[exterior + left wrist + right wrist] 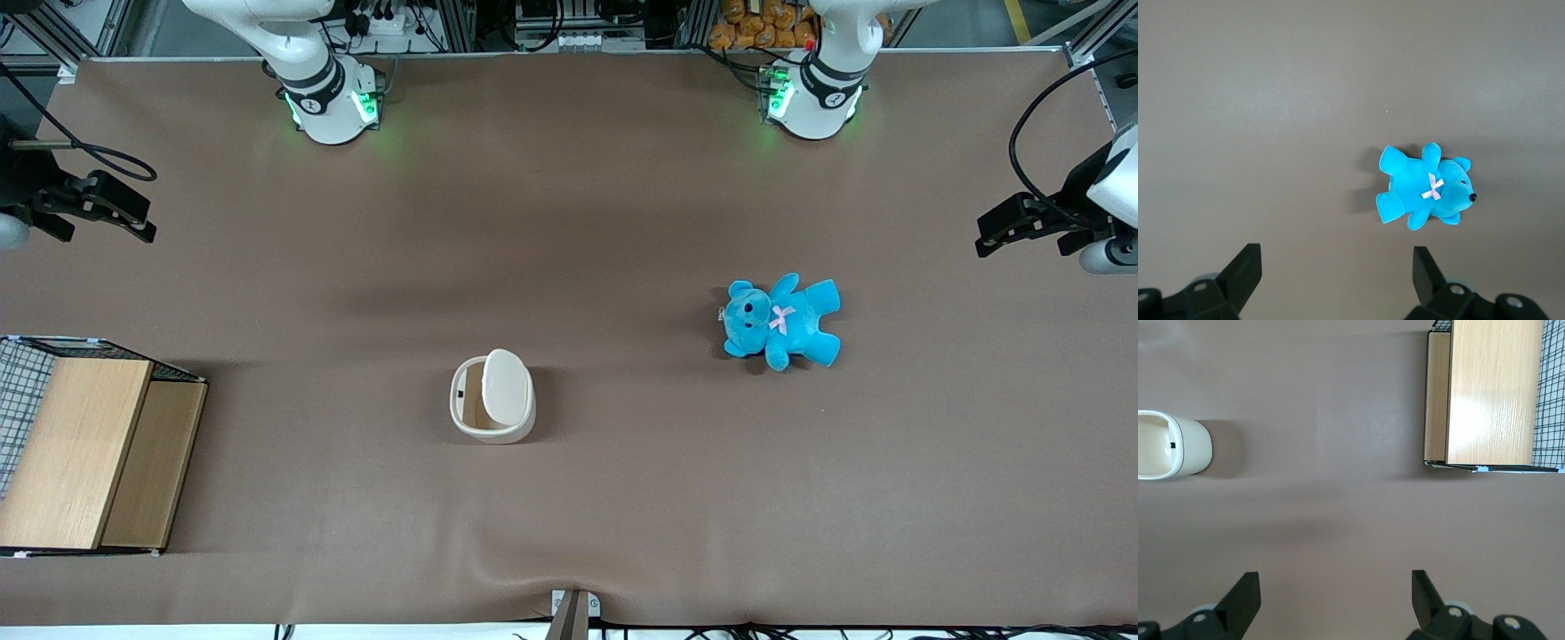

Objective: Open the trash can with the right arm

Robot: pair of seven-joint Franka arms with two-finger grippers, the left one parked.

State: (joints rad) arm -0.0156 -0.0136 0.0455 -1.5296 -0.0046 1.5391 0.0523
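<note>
While the tool (107,213) hangs wide open and empty at the working arm's end of the desk (569,222), the trash can (492,397) stands well apart from it, nearer to the front camera and toward the desk's middle. Its lid (507,385) stands up already, so the inside shows. The right arm (311,76) looks pulled back.
</note>
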